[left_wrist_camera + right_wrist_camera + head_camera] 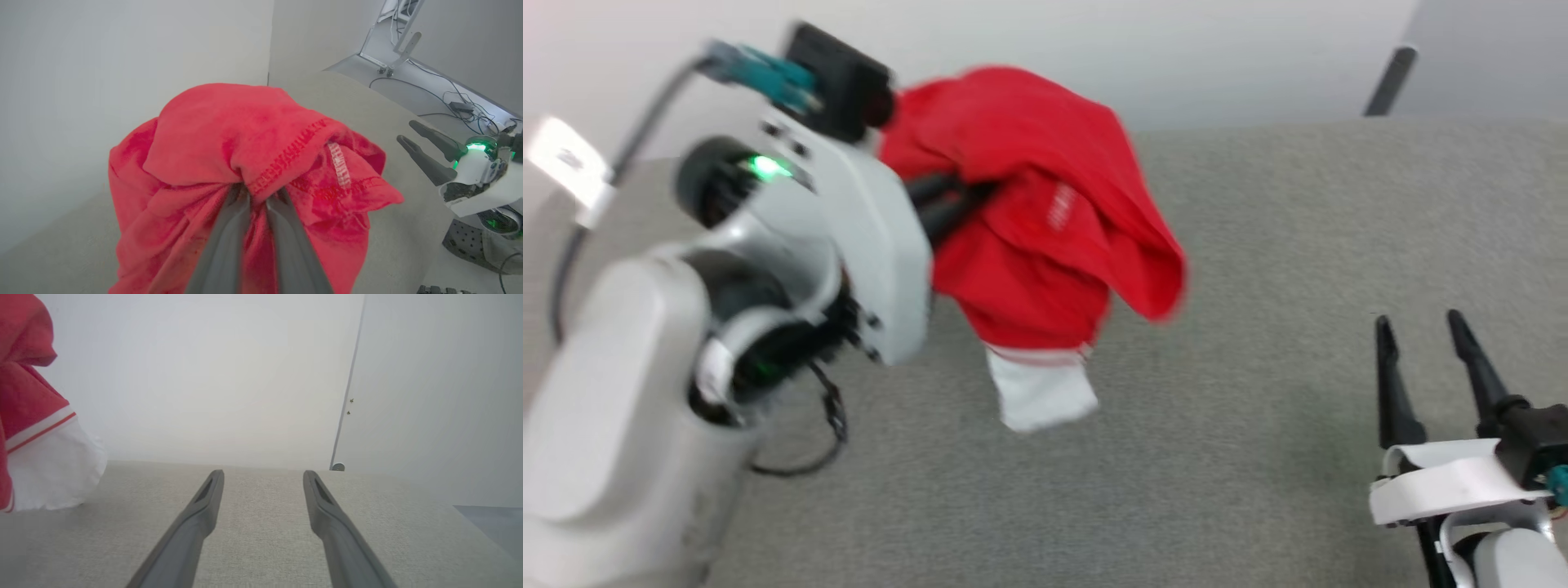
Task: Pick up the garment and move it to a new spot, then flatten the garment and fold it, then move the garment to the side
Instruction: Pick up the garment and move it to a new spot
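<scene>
The left gripper [952,200] has its jaws drawn narrow on a bunched fold of the garment [1045,229], which hangs clear above the grey table [1298,245] toward its far left, with a white sleeve [1041,396] dangling lowest. The right gripper [1417,322] sits at the lower right, well apart, jaws wide and holding nothing. The risk I see is in the pinch: it takes only a small gather beside a stitched hem, so a quick swing could let the cloth slip out and drop in a heap short of its new spot. Set down bunched like this, it could also land twisted, which would make the flattening harder. The left wrist view shows the hem stitching right at the fingertips, which the head view blurs. The right wrist view shows the sleeve's red-white striped trim sharply, which the left wrist view lacks
</scene>
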You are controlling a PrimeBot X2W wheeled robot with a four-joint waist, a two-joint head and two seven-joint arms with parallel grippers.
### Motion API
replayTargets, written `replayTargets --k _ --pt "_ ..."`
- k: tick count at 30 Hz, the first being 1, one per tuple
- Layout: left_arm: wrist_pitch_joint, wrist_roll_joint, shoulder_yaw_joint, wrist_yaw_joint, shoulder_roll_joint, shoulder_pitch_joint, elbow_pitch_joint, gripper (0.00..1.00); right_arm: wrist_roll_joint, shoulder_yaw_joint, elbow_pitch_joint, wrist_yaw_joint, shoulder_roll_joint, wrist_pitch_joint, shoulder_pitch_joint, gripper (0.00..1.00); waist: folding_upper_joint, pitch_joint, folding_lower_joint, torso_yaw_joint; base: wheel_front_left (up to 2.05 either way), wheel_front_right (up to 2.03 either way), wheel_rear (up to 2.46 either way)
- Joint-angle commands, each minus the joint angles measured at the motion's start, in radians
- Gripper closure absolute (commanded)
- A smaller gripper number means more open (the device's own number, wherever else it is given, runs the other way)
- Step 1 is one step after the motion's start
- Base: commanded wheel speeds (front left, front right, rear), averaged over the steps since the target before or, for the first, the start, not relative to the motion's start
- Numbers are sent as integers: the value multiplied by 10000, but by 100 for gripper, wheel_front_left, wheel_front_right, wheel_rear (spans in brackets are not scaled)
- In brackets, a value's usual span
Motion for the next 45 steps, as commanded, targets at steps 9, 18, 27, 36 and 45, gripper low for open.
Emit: replayTargets --k 9,18,27,36,45 --pt "257 325 -1235 120 -453 960 -470 100 100 -542 -83 1 82 -9 -22 0 0 917 0 -1225 0 0 0" --pt "3 130 -2067 -123 -659 1855 788 100 546 -310 73 1 100 -11 -324 0 0 1466 0 -1713 0 0 0" --pt "-187 -170 -2582 -300 -669 1924 1498 63 731 -205 279 1 100 -11 -407 0 0 1369 0 -1566 0 0 0" --pt "-542 -505 -2368 -342 -554 1583 1303 0 486 -88 432 1 98 -11 -161 0 0 597 0 -924 0 0 0" --pt "-1640 -457 -1890 -237 -322 2263 973 0 194 168 604 1 93 -11 288 0 0 -531 0 -219 0 0 0"
